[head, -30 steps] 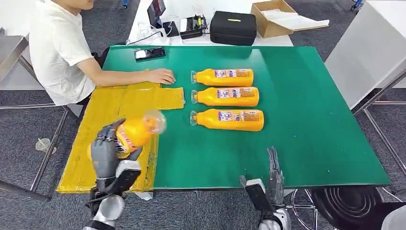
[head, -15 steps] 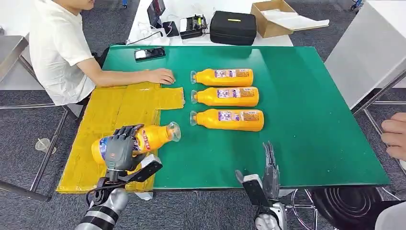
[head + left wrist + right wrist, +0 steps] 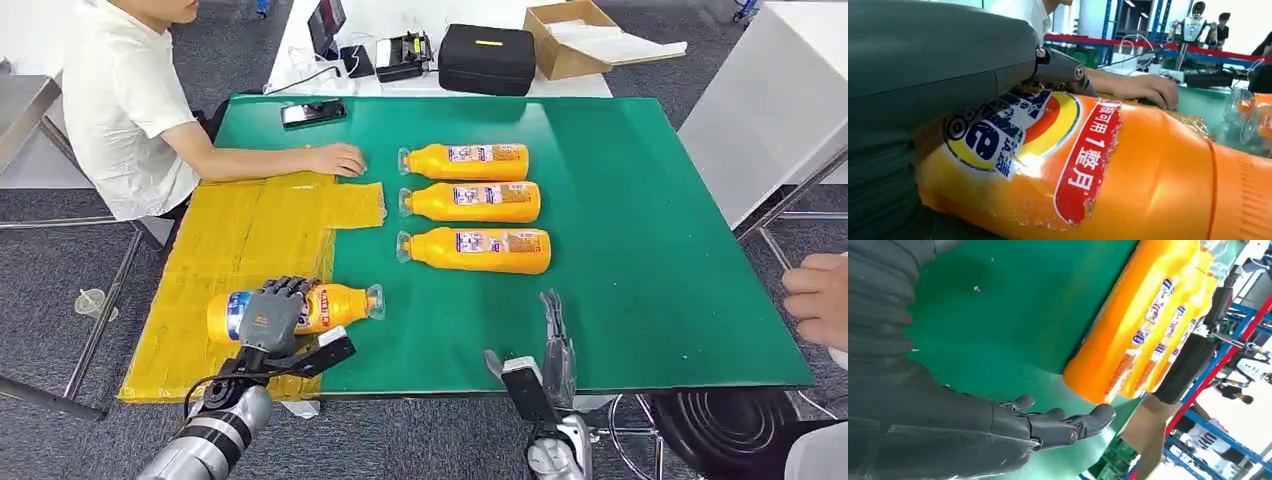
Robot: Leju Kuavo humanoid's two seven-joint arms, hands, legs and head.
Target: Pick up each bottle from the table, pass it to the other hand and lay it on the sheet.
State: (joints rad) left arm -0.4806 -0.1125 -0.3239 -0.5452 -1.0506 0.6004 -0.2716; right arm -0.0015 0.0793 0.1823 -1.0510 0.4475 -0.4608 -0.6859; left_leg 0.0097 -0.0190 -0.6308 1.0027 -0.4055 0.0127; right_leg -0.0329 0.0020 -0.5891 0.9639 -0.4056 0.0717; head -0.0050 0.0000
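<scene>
1. An orange plastic bottle with a blue, red and yellow label (image 3: 300,309) lies on its side at the near right edge of the yellow crinkled sheet (image 3: 230,240), its clear cap end reaching right over the green desk (image 3: 620,200).
2. The left hand (image 3: 268,314) is wrapped over the middle of this bottle, grasping it.
3. The left wrist view shows up close the bottle's label (image 3: 1048,145), with a red band of white characters and a worn edge, too small to read from the head.
4. Three more orange bottles (image 3: 468,202) lie side by side in a row at mid-desk, caps pointing left; that makes four bottles in all.
5. The right hand (image 3: 556,350) stands at the near edge of the desk, released, its fingers straight and holding nothing; the right wrist view shows the fingers (image 3: 1058,425) spread over bare green, apart from the nearest bottle.
6. A person in a white shirt (image 3: 120,100) sits at the far left, one hand resting on the sheet's far edge.
7. Another person's hand (image 3: 815,300) shows at the right edge.
</scene>
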